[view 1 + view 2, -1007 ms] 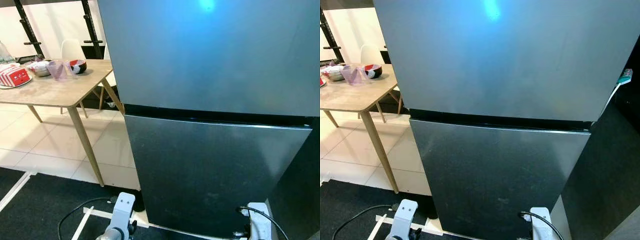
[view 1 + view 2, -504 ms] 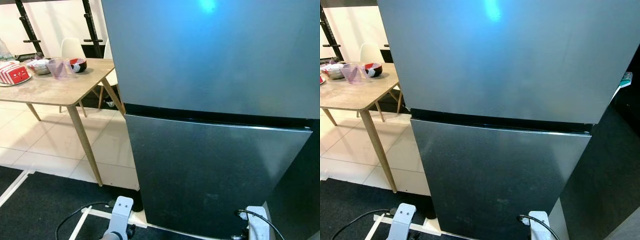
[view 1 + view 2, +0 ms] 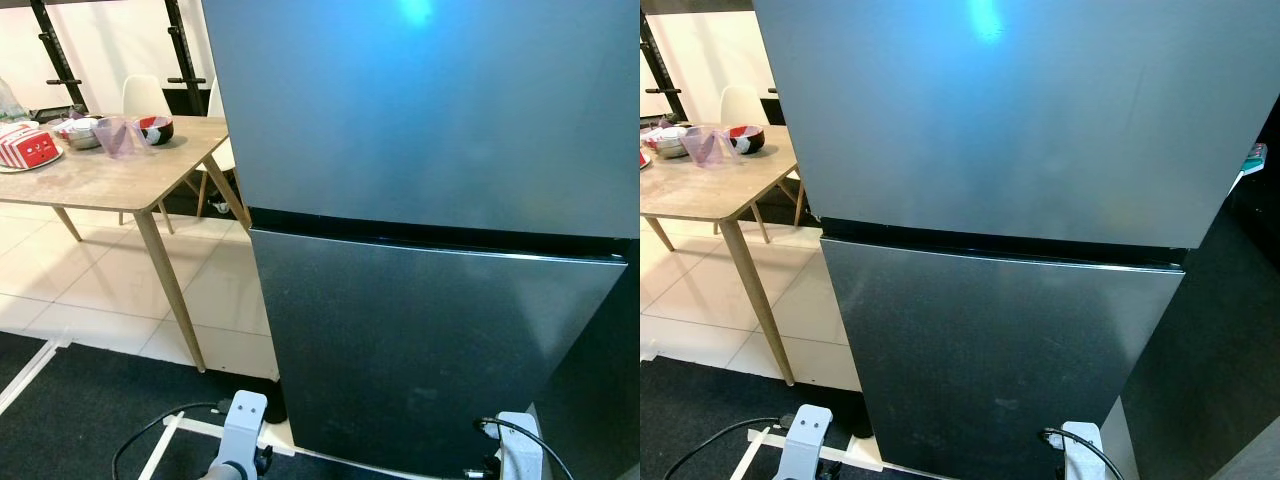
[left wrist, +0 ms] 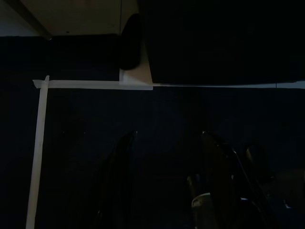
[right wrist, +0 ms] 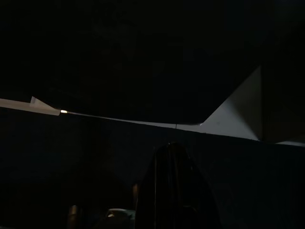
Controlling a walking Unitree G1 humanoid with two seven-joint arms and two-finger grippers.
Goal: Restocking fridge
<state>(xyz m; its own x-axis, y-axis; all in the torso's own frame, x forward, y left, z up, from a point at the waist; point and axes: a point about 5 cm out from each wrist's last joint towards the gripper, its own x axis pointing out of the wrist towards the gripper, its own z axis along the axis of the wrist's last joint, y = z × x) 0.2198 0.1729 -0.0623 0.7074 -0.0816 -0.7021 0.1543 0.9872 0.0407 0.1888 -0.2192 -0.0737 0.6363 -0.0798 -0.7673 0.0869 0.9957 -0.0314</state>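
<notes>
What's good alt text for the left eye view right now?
A tall dark grey fridge with both doors closed stands right ahead. To its left, a wooden table on pale tile holds a red bowl, a purple cup and a red box.

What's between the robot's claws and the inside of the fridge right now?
Both fridge doors are shut: the upper door and the lower door close the front. The left claw, fingers apart, and the right claw hang low over the dark floor mat in front, with nothing else between them and the doors.
</notes>
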